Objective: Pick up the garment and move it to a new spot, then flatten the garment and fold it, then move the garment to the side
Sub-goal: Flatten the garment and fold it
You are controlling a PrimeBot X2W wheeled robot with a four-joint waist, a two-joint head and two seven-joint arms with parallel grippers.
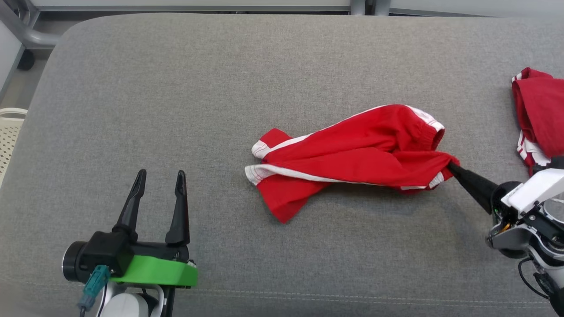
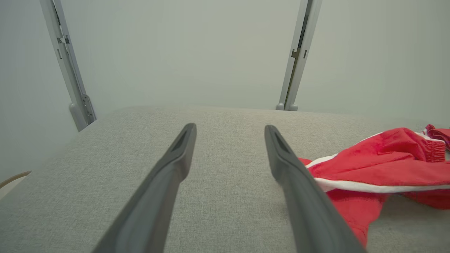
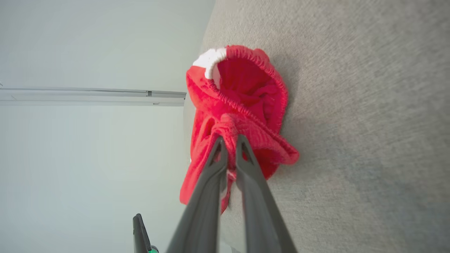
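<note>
The right gripper [image 1: 450,167] is pinching the elastic waistband of the red garment [image 1: 352,149], its two fingers pressing almost together with cloth bunched between them. The garment, shorts with white side stripes, is lying crumpled right of centre on the grey padded surface [image 1: 198,88], with the leg ends trailing toward the robot's left. The left gripper [image 1: 161,176] is standing with its fingers spread wide, gripping nothing, near the leg ends but not touching them. A second red-and-white garment [image 1: 537,119] is lying at the surface's right edge. A pale perforated basket [image 1: 9,132] is sitting beyond the left edge.
</note>
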